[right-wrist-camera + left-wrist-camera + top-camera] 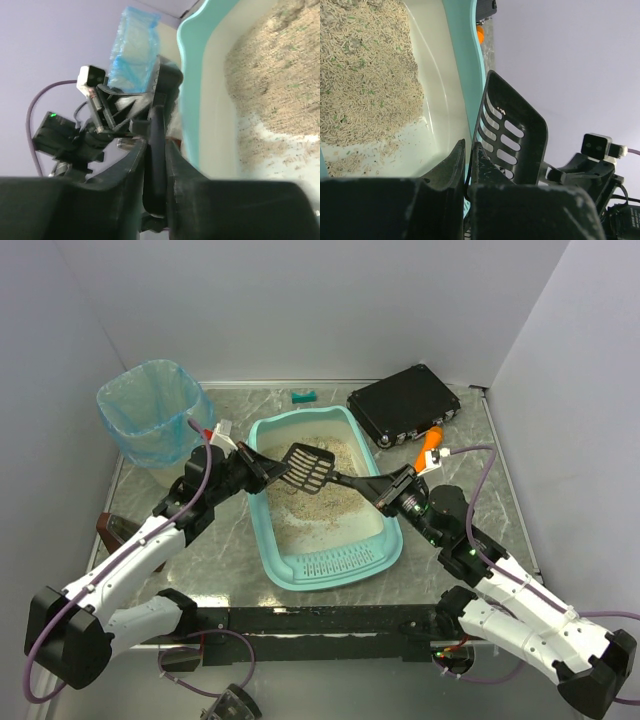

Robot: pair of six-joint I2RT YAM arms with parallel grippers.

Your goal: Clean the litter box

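Left hand (269, 470): pinched shut on scoop (308, 467) rim.
Right hand (377, 488): clamped on scoop handle.
Scoop: above box (335, 562) litter (320, 505).

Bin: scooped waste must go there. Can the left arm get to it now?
Probably yes: the bin stands just beyond the left gripper, top open, nothing between. But the right gripper also holds the scoop, so it would have to let go.

Bin: white waste bin lined with a translucent blue plastic bag (150, 430), upper left.
Case: flat black rectangular case (403, 403), upper right, lid shut.
Orange item: small orange piece (431, 440), just below the case; kind unclear.
Teal item: small teal piece (304, 396), top centre.
Surface: grey marbled tabletop (225, 550).
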